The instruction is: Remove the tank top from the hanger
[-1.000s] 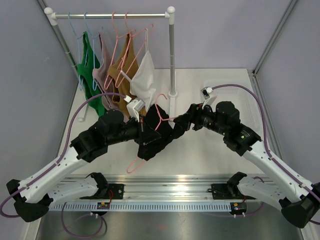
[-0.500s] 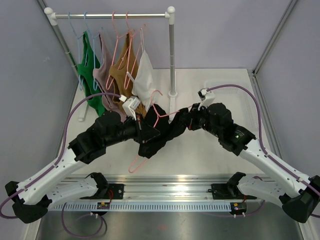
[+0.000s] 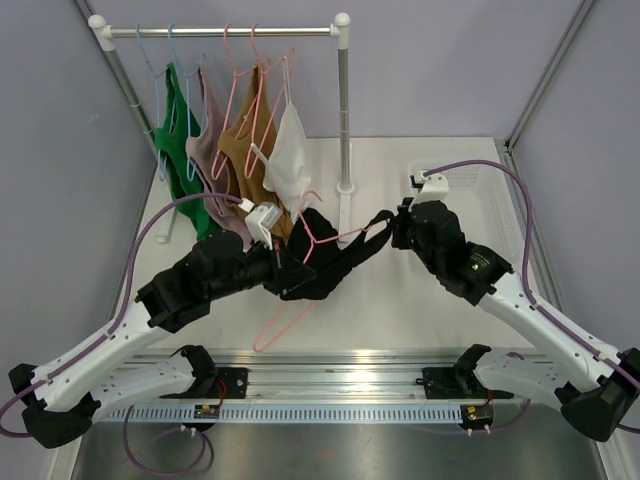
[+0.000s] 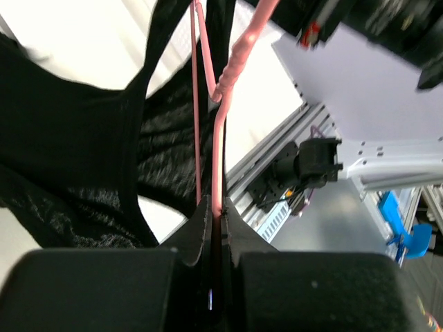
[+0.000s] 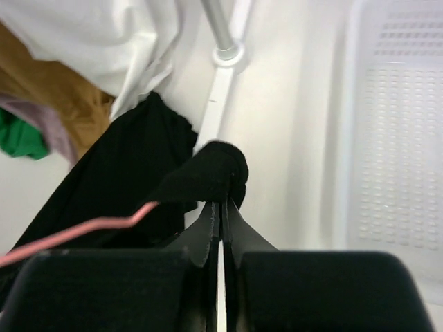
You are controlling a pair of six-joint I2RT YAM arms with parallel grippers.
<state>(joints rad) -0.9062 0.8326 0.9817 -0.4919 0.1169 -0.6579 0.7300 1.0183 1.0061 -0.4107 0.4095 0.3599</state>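
A black tank top [image 3: 326,262] hangs on a pink wire hanger [image 3: 284,320] above the middle of the table, between my two arms. My left gripper [image 3: 291,268] is shut on the hanger's wire; in the left wrist view the wire [image 4: 220,131] runs straight into the pinched jaws [image 4: 221,211], with black fabric [image 4: 76,152] to the left. My right gripper [image 3: 394,228] is shut on a strap of the tank top, drawn out taut to the right. In the right wrist view the bunched strap [image 5: 211,173] sits at the jaw tips [image 5: 223,205], and the hanger's arm [image 5: 76,232] pokes out lower left.
A white clothes rail [image 3: 220,31] at the back holds green [image 3: 178,130], mauve [image 3: 205,150], brown [image 3: 245,140] and white [image 3: 285,160] tops on hangers. Its right post [image 3: 345,110] stands just behind the tank top. A white perforated tray [image 5: 398,138] lies on the right.
My right gripper has shut on the tank top's strap and pulled it to the right, stretching the fabric. The left arm has shifted slightly, its grip on the hanger unchanged.
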